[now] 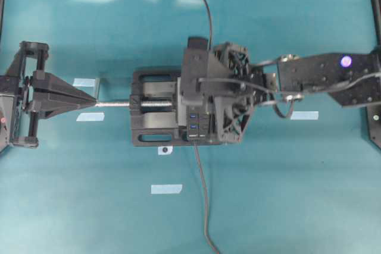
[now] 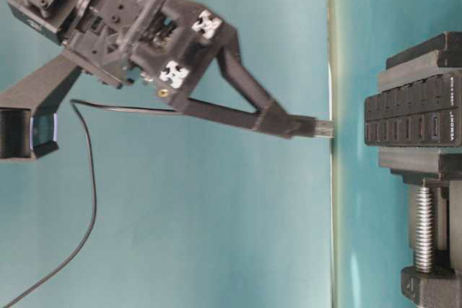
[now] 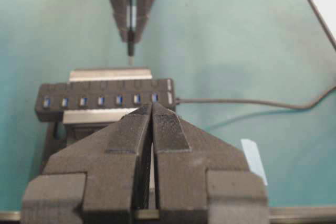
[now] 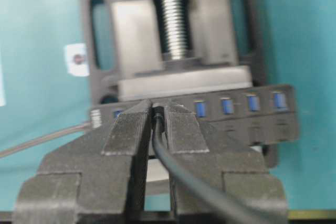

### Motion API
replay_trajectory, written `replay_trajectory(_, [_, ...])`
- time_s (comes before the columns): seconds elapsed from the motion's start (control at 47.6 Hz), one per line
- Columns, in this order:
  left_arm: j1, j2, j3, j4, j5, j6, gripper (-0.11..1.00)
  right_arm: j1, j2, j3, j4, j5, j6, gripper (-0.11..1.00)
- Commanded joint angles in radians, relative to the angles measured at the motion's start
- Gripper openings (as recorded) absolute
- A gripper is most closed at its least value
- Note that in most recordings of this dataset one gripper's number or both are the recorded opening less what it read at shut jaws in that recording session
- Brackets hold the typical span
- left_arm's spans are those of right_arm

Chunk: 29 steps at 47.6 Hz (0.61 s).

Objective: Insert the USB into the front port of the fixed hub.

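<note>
table (image 1: 71,206): teal, tape marks, nothing else in play
vise (image 1: 152,124): black, silver screw, clamps the hub at mid-table
fixed hub (image 3: 105,99): held in the vise, row of blue ports facing up, own cable trails off one end
right gripper (image 2: 307,126): above the hub, jaws pinched on the USB, its cable running back between them
left gripper (image 3: 151,109): parked well to the side, jaws closed, empty
USB (image 2: 323,128): metal tip bare, pointing at the hub, clear gap in the table-level view
progress: plug picked and near the ports; lining up with the front port and pushing in are left
</note>
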Motion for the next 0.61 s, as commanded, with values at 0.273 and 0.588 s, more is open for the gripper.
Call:
replay_trajectory(0.273, [-0.002, -0.005, -0.011, 0.003, -0.005, -0.008, 0.0, 0.023, 0.026, -0.021, 0.002, -0.006, 0.014, 0.08])
replay_trajectory(0.588, [-0.002, -0.011, -0.002, 0.003, -0.005, -0.028, 0.0, 0.034, 0.051, -0.017, 0.002, -0.021, 0.014, 0.08])
